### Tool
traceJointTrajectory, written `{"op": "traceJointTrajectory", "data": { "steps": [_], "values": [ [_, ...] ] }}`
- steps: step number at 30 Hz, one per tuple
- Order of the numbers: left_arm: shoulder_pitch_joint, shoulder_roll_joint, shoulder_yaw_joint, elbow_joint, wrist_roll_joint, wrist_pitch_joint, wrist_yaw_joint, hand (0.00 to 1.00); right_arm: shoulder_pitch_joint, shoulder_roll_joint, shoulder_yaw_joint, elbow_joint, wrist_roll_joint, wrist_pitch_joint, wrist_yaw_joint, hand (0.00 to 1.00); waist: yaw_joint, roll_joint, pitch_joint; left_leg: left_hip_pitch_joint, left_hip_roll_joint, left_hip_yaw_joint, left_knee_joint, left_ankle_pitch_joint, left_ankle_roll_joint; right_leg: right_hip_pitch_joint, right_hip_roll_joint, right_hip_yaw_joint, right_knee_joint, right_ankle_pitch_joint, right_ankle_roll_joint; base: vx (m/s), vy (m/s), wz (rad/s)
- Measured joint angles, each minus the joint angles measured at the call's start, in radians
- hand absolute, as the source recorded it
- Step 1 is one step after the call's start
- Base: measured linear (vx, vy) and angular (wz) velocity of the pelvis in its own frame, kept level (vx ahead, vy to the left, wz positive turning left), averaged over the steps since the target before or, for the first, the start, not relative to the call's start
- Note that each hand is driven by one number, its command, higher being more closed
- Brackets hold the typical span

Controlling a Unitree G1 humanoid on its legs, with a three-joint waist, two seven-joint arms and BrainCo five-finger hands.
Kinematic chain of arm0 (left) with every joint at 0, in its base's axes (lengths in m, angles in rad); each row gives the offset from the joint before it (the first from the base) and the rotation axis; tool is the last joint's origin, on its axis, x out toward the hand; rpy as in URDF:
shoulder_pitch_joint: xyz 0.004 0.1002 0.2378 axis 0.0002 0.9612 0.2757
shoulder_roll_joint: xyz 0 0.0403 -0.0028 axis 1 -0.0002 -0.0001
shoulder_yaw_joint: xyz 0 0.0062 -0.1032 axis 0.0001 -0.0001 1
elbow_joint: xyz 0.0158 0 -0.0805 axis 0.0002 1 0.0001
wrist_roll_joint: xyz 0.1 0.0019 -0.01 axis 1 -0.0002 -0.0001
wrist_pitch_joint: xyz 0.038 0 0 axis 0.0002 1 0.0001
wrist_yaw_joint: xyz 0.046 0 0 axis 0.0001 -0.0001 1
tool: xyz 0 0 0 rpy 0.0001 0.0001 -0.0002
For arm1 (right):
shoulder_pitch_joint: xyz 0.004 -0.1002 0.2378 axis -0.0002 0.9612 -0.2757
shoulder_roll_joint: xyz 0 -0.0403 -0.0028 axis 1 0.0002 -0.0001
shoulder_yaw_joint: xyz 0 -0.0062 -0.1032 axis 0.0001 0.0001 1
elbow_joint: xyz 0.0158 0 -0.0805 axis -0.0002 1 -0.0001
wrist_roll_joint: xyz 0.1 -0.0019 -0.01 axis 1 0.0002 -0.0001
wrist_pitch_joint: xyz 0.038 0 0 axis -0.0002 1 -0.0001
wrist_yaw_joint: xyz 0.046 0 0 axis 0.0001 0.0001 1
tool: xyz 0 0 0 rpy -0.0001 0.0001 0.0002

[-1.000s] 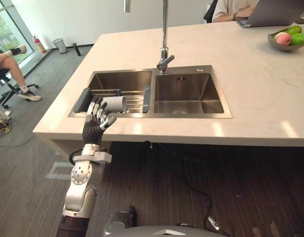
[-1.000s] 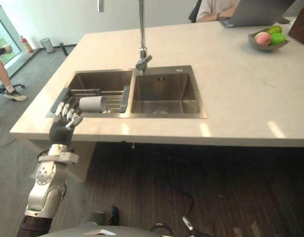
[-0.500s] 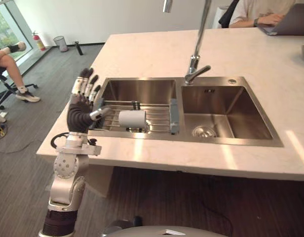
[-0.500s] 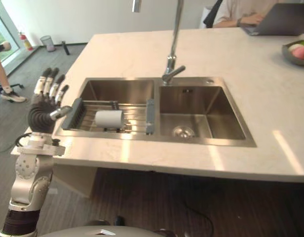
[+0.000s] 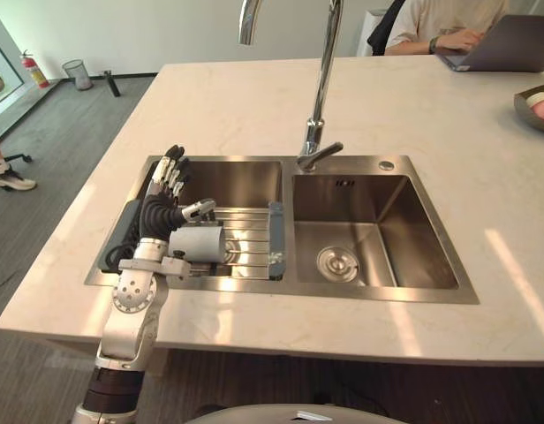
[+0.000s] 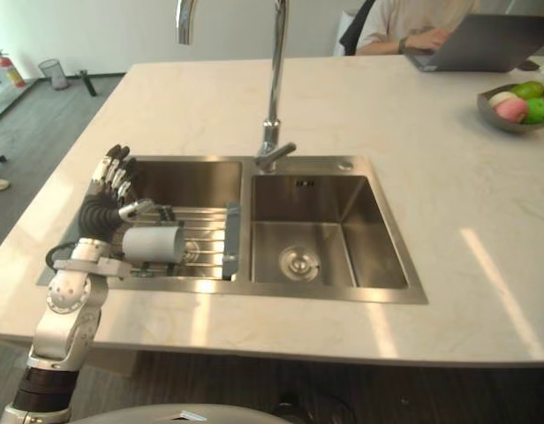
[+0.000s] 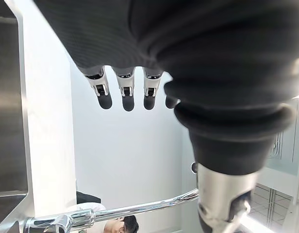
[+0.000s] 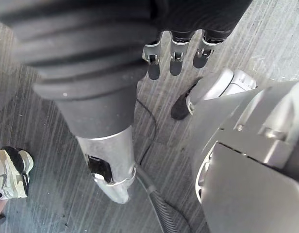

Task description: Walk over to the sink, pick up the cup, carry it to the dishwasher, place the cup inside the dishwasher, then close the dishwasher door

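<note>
The cup (image 5: pixel 199 244) lies on its side on the rack (image 5: pixel 247 240) that spans the left basin of the sink (image 5: pixel 343 295), its open end facing the right basin (image 5: pixel 378 234). The left hand (image 5: pixel 159 208) stands over the left end of that rack with straight, spread fingers pointing away from the robot; its thumb reaches across the cup's top (whether it touches cannot be told), and nothing is gripped. The rack's grey end bar sits against the divider between the basins, and the sink's left rim is just beside the wrist. The right basin is bare down to its drain, and the faucet (image 5: pixel 323 79) rises behind the divider. The table (image 5: pixel 254 97) has wide bare room round the sink; a fruit bowl (image 6: pixel 510 110) and a person (image 5: pixel 431 22) at a laptop (image 5: pixel 502 44) are well apart at the far side. The right hand (image 8: pixel 172 58) hangs above the floor (image 8: pixel 23 116) with relaxed fingers, holding nothing.
</note>
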Motion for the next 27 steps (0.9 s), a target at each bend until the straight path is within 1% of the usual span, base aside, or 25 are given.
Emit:
{"op": "traceJointTrajectory", "data": {
  "steps": [1,2,4,6,7,8,10,11,13,16,18,20,22,23,27],
  "values": [
    [0.0,0.0,-0.007,0.0,0.022,0.002,-0.002,0.0,-0.003,0.0,0.0,0.0,0.0,0.007,0.001,0.0,0.001,0.001,-0.001,-0.004,-0.004,-0.001,-0.004,0.002,0.001,0.003,-0.002,-0.003,-0.015,0.008,0.002,0.0,0.01,0.08],
    [0.0,0.0,-0.015,0.004,0.047,0.003,-0.002,0.0,-0.004,0.002,0.0,0.001,0.0,0.009,0.002,0.0,0.002,-0.003,0.0,-0.007,-0.007,-0.003,-0.006,0.002,0.001,0.008,-0.003,-0.008,-0.032,0.018,0.004,-0.02,0.027,0.07],
    [0.001,0.001,-0.034,0.02,0.129,0.015,0.017,0.0,-0.006,0.013,0.002,0.002,0.0,0.009,0.005,0.0,0.004,-0.019,-0.005,-0.014,-0.015,-0.005,-0.017,0.003,0.003,0.018,-0.006,-0.016,-0.077,0.044,0.008,-0.03,0.034,0.08],
    [0.001,0.002,-0.038,0.041,0.194,0.022,0.033,0.0,-0.014,0.02,0.006,0.002,0.0,0.009,0.009,0.0,0.004,-0.033,-0.004,-0.019,-0.023,-0.004,-0.022,0.007,0.004,0.02,-0.013,-0.017,-0.096,0.056,0.011,-0.05,0.027,0.03],
    [0.002,0.003,-0.039,0.055,0.244,0.025,0.043,0.0,-0.015,0.023,0.012,0.002,0.0,0.007,0.012,0.0,0.004,-0.038,-0.003,-0.019,-0.028,-0.005,-0.023,0.008,0.006,0.021,-0.018,-0.018,-0.097,0.059,0.013,-0.06,0.026,0.01],
    [0.002,0.005,-0.039,0.06,0.27,0.025,0.052,0.0,-0.016,0.026,0.011,0.001,0.0,0.007,0.012,0.0,0.004,-0.038,-0.004,-0.018,-0.03,-0.005,-0.024,0.009,0.007,0.022,-0.019,-0.019,-0.1,0.062,0.012,-0.07,0.017,0.02],
    [0.003,0.044,-0.039,0.103,0.392,0.025,0.077,0.0,-0.023,0.036,0.012,-0.001,0.0,0.006,0.014,0.0,0.002,-0.038,-0.004,-0.006,-0.032,-0.005,-0.041,0.017,0.007,0.026,-0.022,-0.023,-0.103,0.071,0.011,-0.07,0.002,-0.02],
    [0.003,0.053,-0.039,0.115,0.416,0.025,0.083,0.0,-0.024,0.036,0.012,-0.002,-0.001,0.006,0.015,0.0,0.002,-0.038,-0.003,-0.005,-0.032,-0.005,-0.041,0.018,0.006,0.026,-0.022,-0.023,-0.103,0.072,0.011,-0.06,-0.013,-0.01],
    [0.006,0.078,-0.037,0.14,0.506,0.026,0.105,0.0,-0.021,0.035,0.013,-0.014,-0.002,0.005,0.014,0.0,0.0,-0.034,-0.004,-0.004,-0.032,-0.007,-0.055,0.025,0.005,0.024,-0.022,-0.03,-0.103,0.072,0.01,-0.06,-0.023,0.06],
    [0.009,0.101,-0.037,0.163,0.581,0.035,0.109,0.0,-0.018,0.034,0.014,-0.038,-0.003,0.005,0.013,0.0,-0.011,-0.03,-0.005,-0.005,-0.031,-0.026,-0.074,0.036,0.003,0.024,-0.021,-0.049,-0.103,0.071,0.009,-0.03,-0.028,0.17],
    [0.022,0.123,-0.039,0.164,0.63,0.05,0.107,0.0,-0.02,0.031,0.018,-0.048,-0.003,0.004,0.013,0.0,-0.017,-0.026,-0.004,-0.006,-0.029,-0.027,-0.074,0.04,0.001,0.024,-0.019,-0.049,-0.103,0.071,0.009,0.0,-0.006,0.03],
    [0.033,0.146,-0.041,0.175,0.679,0.072,0.097,0.0,-0.02,0.03,0.06,-0.051,-0.003,0.004,0.007,0.0,-0.021,-0.02,-0.005,-0.006,-0.029,-0.028,-0.075,0.039,0.0,0.024,-0.019,-0.049,-0.103,0.071,0.009,0.0,0.0,0.0],
    [0.033,0.162,-0.045,0.194,0.711,0.075,0.084,0.0,-0.021,0.031,0.093,-0.052,-0.003,0.005,-0.002,0.0,-0.024,-0.017,-0.005,-0.006,-0.029,-0.028,-0.077,0.039,0.0,0.022,-0.019,-0.049,-0.103,0.071,0.009,0.0,0.0,0.0],
    [0.033,0.171,-0.046,0.204,0.735,0.084,0.068,0.0,-0.02,0.033,0.114,-0.058,-0.002,0.005,-0.014,0.0,-0.026,-0.016,-0.005,-0.006,-0.029,-0.028,-0.079,0.039,0.0,0.021,-0.019,-0.049,-0.103,0.07,0.01,0.0,0.0,0.0],
    [0.035,0.191,-0.061,0.228,0.793,0.092,0.072,0.0,-0.02,0.03,0.161,-0.081,-0.002,0.005,-0.022,0.0,-0.033,-0.014,-0.004,-0.005,-0.03,-0.026,-0.087,0.039,0.0,0.017,-0.019,-0.049,-0.104,0.069,0.012,0.0,0.0,0.0]
  ]
}}
